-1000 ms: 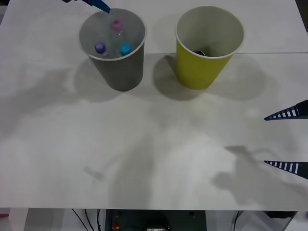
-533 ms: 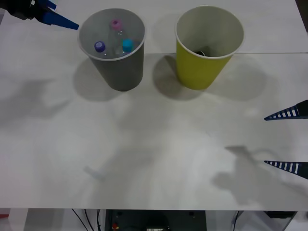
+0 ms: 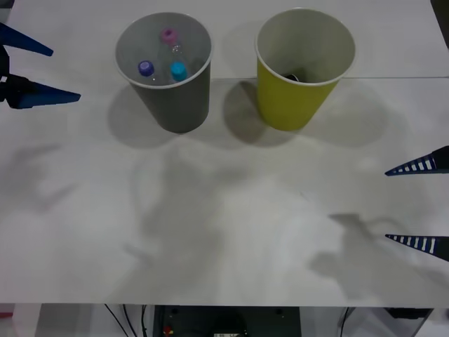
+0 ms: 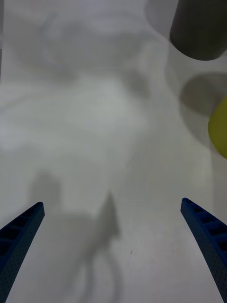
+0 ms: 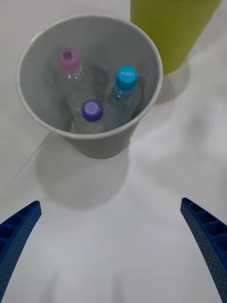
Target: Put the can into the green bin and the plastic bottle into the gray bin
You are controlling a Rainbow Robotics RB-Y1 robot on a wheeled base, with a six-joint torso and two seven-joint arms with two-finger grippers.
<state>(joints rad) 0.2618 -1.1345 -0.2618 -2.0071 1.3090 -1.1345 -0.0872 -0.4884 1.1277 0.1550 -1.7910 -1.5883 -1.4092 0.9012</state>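
Gray bin (image 3: 165,70) stands on the white table (image 3: 224,232) in the front view, with the green bin (image 3: 303,67) just beside it toward the robot's right, not touching. The plastic bottle (image 3: 169,36) with its pink cap sits inside the gray bin, alongside a purple-capped bottle (image 3: 145,69) and a cyan-capped bottle (image 3: 178,70). A dark object (image 3: 292,76) lies at the bottom of the green bin; likely the can, too small to confirm. Left gripper (image 3: 42,71) hangs at the table's left edge, fingers spread, holding nothing. Right gripper (image 3: 421,203) waits at the right edge, likewise spread and empty.

Right wrist view: bare table between the fingers; gray bin wall (image 4: 198,28) and a sliver of green bin (image 4: 220,128) far off. Nothing obstructs.

Left wrist view: all three bottles upright and crowded in the gray bin (image 5: 90,132).

Risk, judged: both bins are tall and tapered, so a sideways sweep of the left arm could clip the gray rim and tip it, spilling bottles.
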